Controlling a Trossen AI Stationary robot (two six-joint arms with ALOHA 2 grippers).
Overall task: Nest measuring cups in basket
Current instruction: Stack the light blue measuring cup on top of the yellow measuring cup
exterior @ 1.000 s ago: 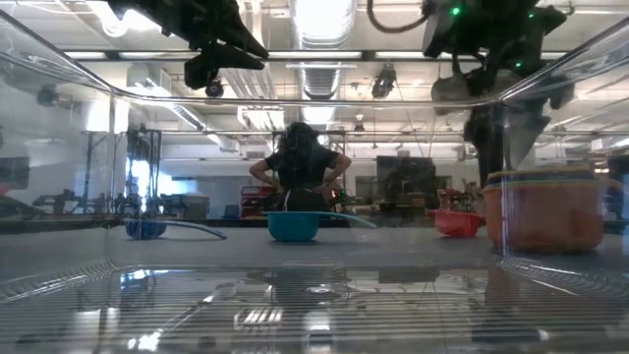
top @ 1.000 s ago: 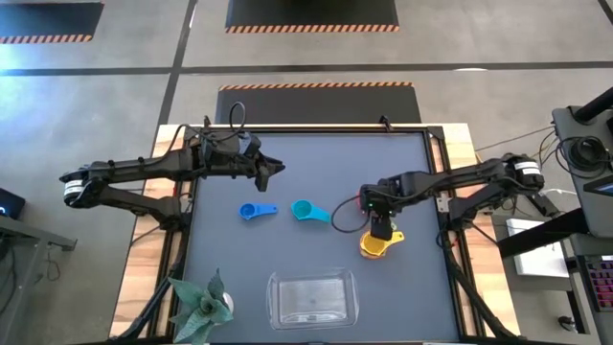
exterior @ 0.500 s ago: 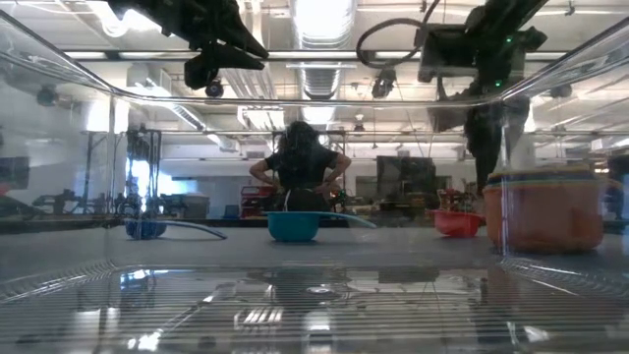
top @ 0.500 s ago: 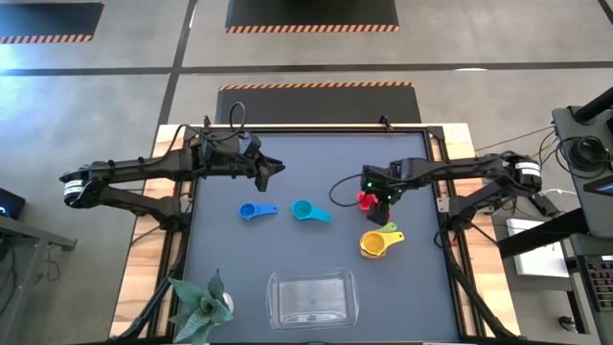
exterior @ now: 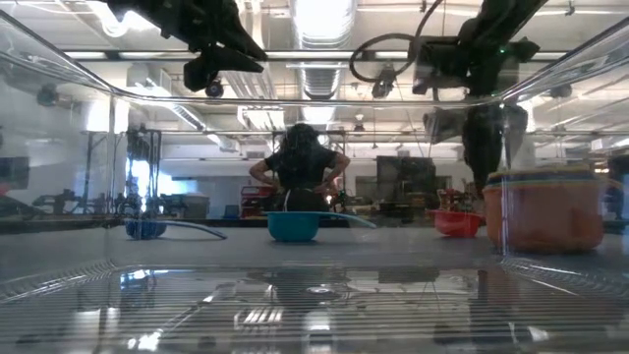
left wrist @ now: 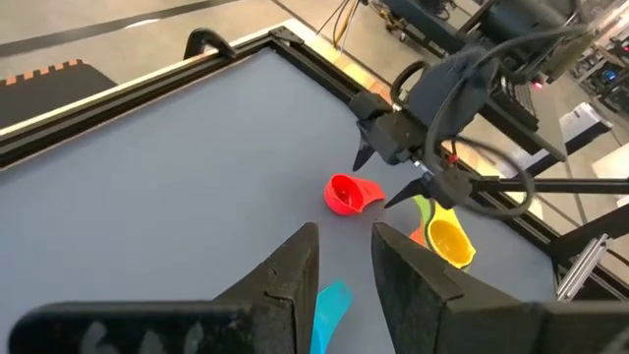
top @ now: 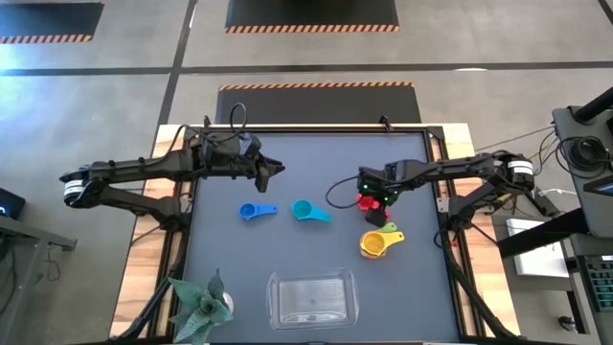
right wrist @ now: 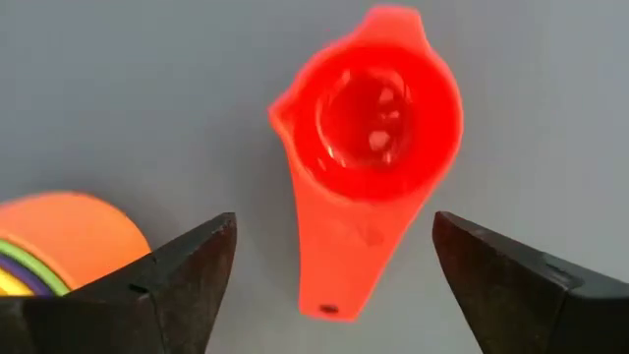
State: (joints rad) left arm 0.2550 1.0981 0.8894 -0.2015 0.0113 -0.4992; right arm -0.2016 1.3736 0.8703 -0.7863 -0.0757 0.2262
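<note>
1. Grey matting covers our counter [top: 306, 153], with a concrete workshop floor around it and a person standing far back in the room in the low view.
2. Our right tool [top: 374, 199] hangs directly above the red cup [top: 365, 200]; its fingers [right wrist: 187, 275] are spread wide on either side of the cup's handle, gripping nothing.
3. From the right wrist, the red cup [right wrist: 378, 138] lies open side up on the counter, its handle pointing back between the spread fingers.
4. Just beside that tool, toward the counter's near edge, stands the stack of cups [top: 375, 244], yellow innermost with orange outside; green and purple rims show in the right wrist view.
5. Farther from the right tool, toward mid-counter, sit the teal cup [top: 305, 210] and then the blue cup [top: 251, 211].
6. The clear basket [top: 311, 298] lies at the near edge, well apart from both tools, with no cup in it.
7. Our left tool [top: 271, 170] waits at the far left, fingers slightly parted and empty.
8. A toy plant [top: 196, 307] stands at the near left corner.
</note>
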